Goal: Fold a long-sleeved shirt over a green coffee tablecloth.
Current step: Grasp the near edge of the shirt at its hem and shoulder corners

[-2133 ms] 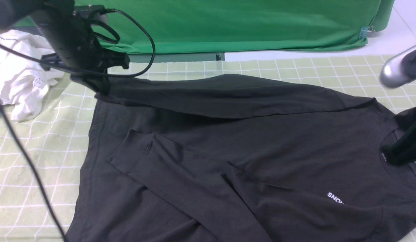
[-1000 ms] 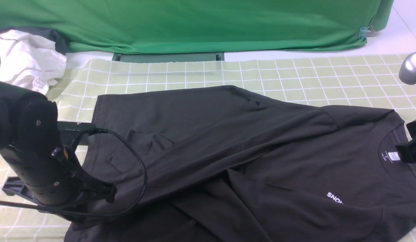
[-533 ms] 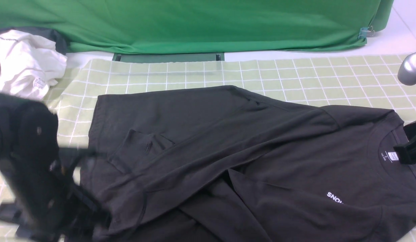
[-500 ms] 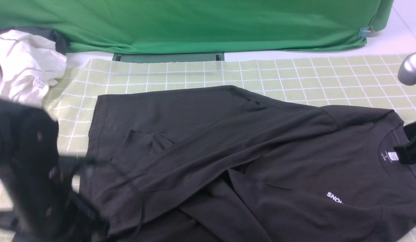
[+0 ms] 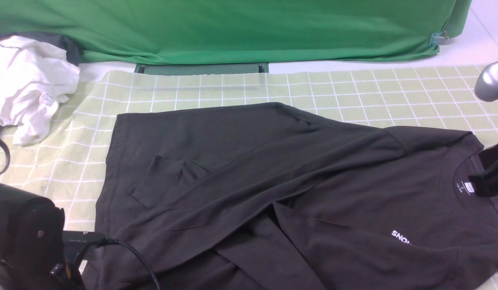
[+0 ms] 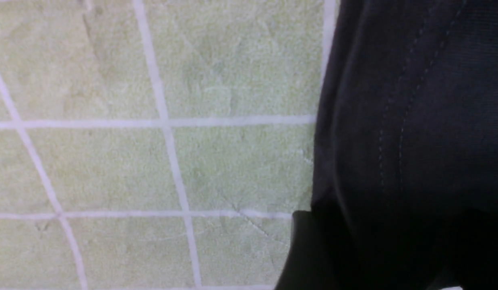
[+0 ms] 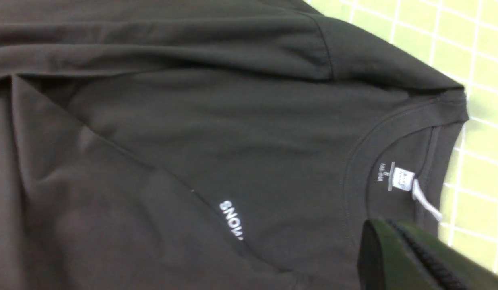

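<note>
The long-sleeved shirt (image 5: 273, 181), black with a white "SNO" print (image 5: 401, 237), lies on the green coffee tablecloth (image 5: 232, 88), its far sleeve folded toward me over the body and other sleeve. My left arm (image 5: 27, 237) sits low at the near left corner. In the left wrist view, the left gripper (image 6: 377, 262) hangs over the shirt's stitched hem (image 6: 414, 100), with one dark finger (image 6: 309, 249) at the cloth's edge and the jaws apart. My right gripper (image 5: 480, 183) is shut and empty beside the white neck label (image 7: 401, 179), above the collar.
A crumpled white garment (image 5: 27, 84) lies at the back left. A deep-green sheet (image 5: 253, 28) hangs along the back, with a clip (image 5: 438, 39) at its right end. My left arm's cable (image 5: 140, 257) loops over the shirt's near left part.
My left gripper carried the shirt's far cuff toward me, laid it down and let go. The arm then sank back to the near left corner. The right gripper barely moved.
</note>
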